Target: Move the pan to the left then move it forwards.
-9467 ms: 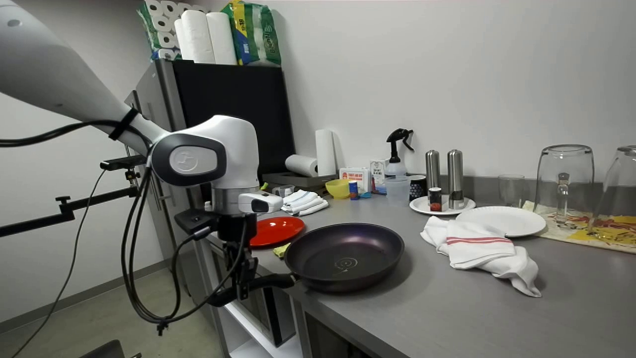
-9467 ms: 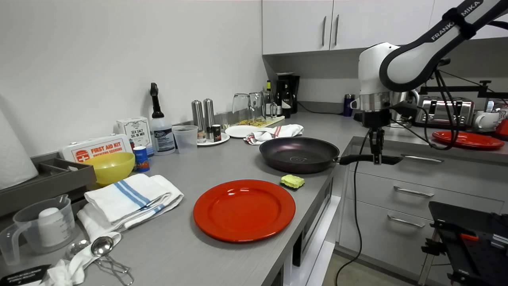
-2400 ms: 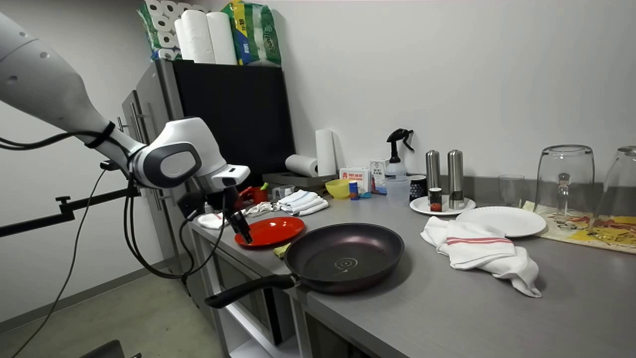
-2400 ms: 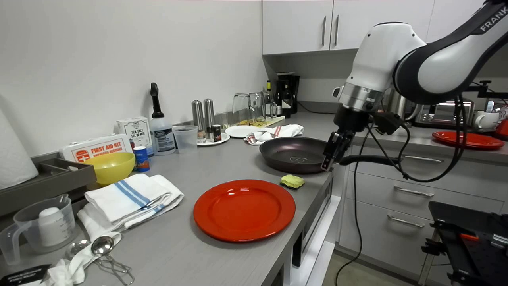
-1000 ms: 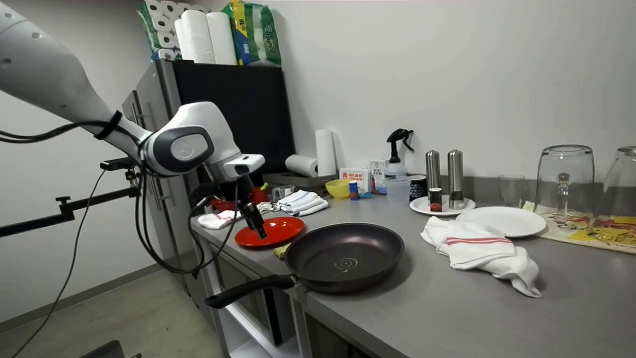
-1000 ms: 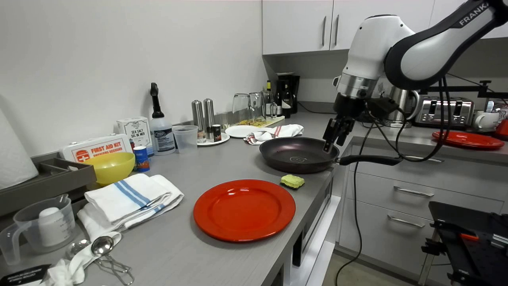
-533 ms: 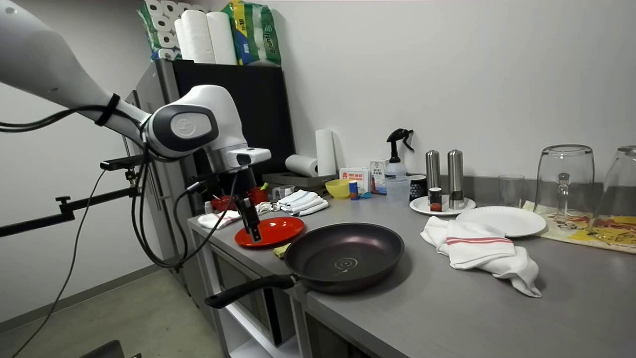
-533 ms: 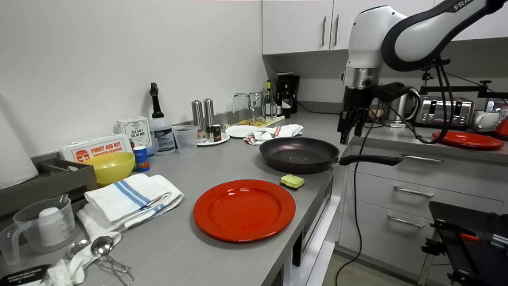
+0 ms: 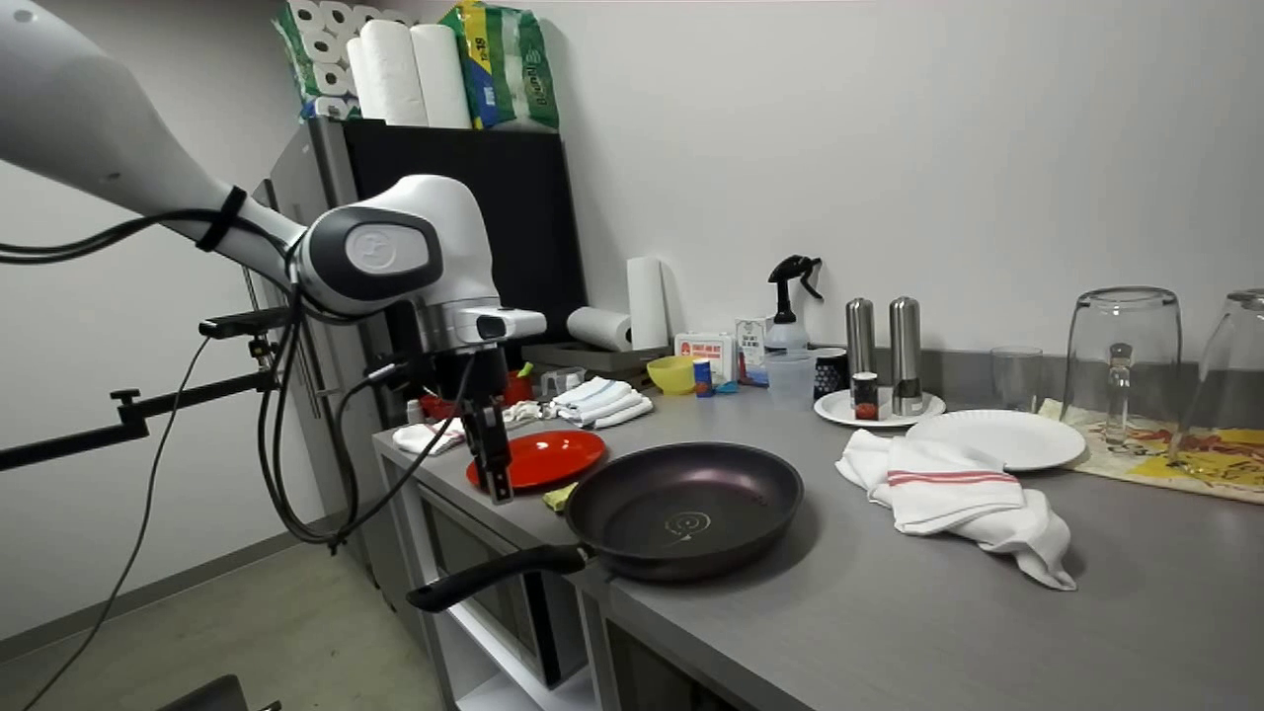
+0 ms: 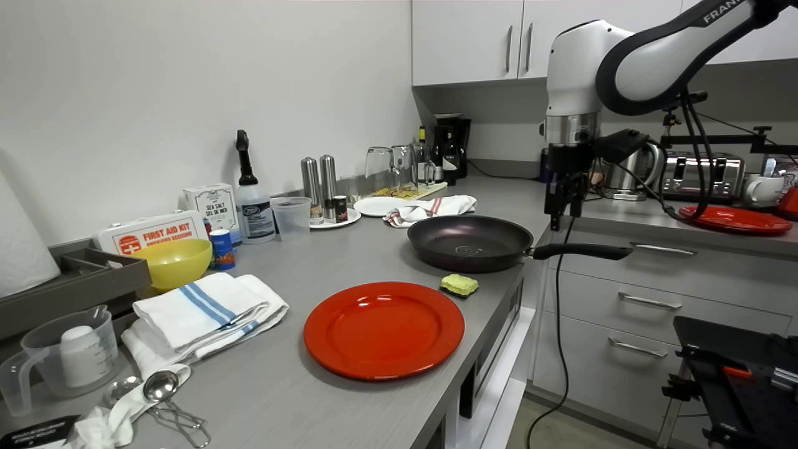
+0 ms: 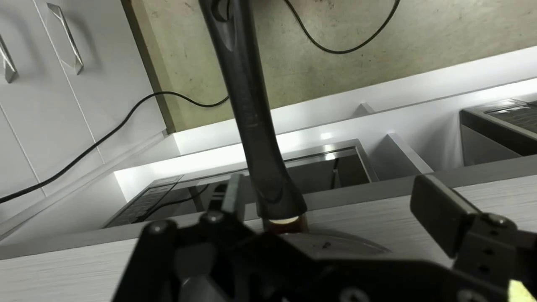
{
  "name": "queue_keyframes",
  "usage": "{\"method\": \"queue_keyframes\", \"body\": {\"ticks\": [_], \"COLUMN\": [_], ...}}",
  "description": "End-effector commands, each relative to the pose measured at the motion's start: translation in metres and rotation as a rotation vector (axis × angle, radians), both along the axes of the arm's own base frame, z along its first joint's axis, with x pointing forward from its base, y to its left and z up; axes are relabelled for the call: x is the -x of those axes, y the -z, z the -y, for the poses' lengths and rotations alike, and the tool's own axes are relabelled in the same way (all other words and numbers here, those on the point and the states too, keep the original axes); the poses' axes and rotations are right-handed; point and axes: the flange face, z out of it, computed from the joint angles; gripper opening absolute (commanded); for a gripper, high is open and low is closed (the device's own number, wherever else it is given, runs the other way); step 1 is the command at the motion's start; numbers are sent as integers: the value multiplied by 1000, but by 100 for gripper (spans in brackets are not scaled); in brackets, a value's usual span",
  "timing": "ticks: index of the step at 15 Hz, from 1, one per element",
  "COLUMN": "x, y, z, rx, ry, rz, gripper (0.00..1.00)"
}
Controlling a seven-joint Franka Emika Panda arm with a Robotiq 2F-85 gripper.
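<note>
There's the black pan (image 10: 469, 243) against the grey table (image 10: 349, 262), purplish inside with a pale circular pattern. In an exterior view, red for the plate (image 10: 383, 330) at the pan's seven o'clock, yellow for the sponge (image 10: 459, 285) at six, blue stripes on the white towel (image 10: 202, 315) at the plate's nine!

a red plate (image 10: 383, 329) lies on the grey desk (image 10: 349, 411), a yellow sponge (image 10: 460, 284) just beside it. near a yellow bowl (image 10: 176, 263) rests a folded white towel (image 10: 193, 321) with blue stripes. by the wall (image 10: 124, 93), a spray bottle (image 10: 255, 209) stands upright beside a sea salt box (image 10: 213, 206).
</note>
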Motion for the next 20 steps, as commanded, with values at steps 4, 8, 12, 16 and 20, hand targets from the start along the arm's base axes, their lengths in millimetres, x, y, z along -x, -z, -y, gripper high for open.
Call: {"method": "queue_keyframes", "body": {"ticks": [4,8,12,16,20], "x": [-3,3,4,5,8], "y": [22,37,42,42,37], "z": [22,33,36,41,50], "rx": [-19,-31,-104,-144,-131], "ry": [54,139,251,340,238], "rz": [-37,-69,-52,-23,-17], "gripper": [100,100,100,100,100]}}
